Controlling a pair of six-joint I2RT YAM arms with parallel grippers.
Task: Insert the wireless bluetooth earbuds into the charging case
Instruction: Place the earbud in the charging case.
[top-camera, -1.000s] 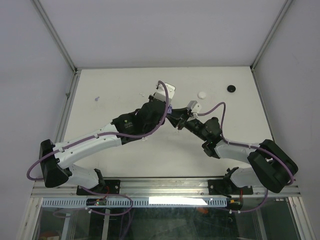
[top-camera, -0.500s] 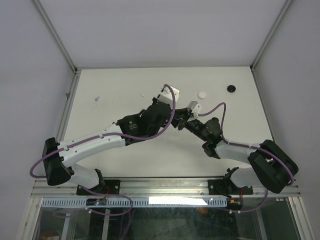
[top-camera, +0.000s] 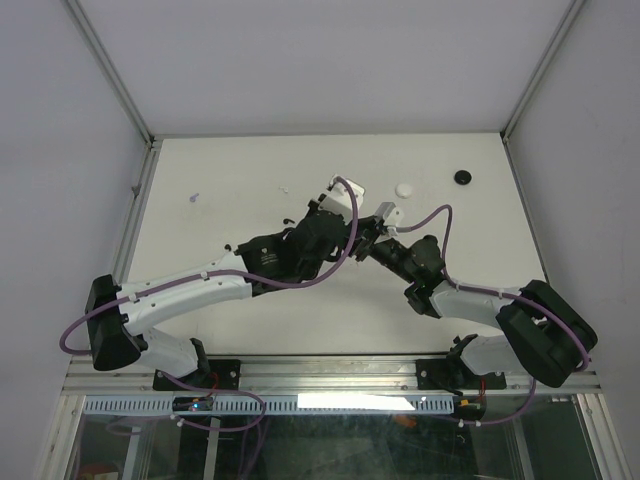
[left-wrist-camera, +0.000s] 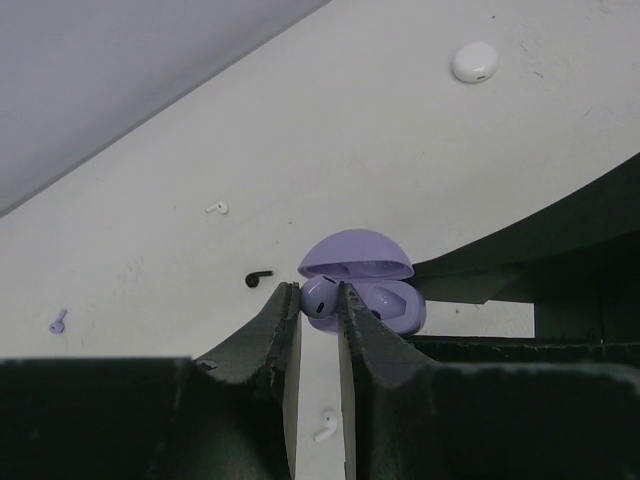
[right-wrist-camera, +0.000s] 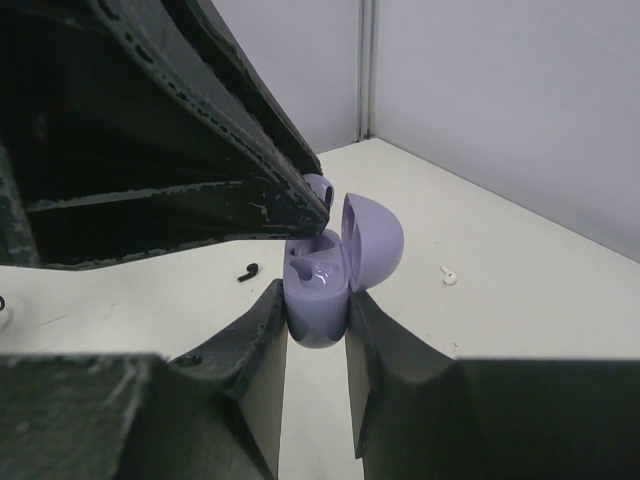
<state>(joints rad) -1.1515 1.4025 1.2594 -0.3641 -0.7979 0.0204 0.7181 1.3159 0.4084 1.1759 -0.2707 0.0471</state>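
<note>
My right gripper (right-wrist-camera: 317, 292) is shut on an open purple charging case (right-wrist-camera: 316, 312), held upright above the table with its lid (right-wrist-camera: 375, 240) swung back. My left gripper (left-wrist-camera: 320, 296) is shut on a purple earbud (left-wrist-camera: 321, 301) and holds it right at the case's near edge (left-wrist-camera: 392, 303), above its empty wells. The earbud also shows in the right wrist view (right-wrist-camera: 320, 187), just over the case. In the top view the two grippers meet mid-table, left (top-camera: 350, 233) and right (top-camera: 364, 240); the case is hidden there.
Loose on the table are two black earbuds (left-wrist-camera: 259, 277), two white earbuds (left-wrist-camera: 216, 208) (left-wrist-camera: 325, 425) and a purple earbud (left-wrist-camera: 58, 321). A white puck (top-camera: 404, 188) and a black puck (top-camera: 463, 177) lie at the back right.
My left arm has barely moved, its gripper still up against the right gripper and the case. The right arm has barely moved.
</note>
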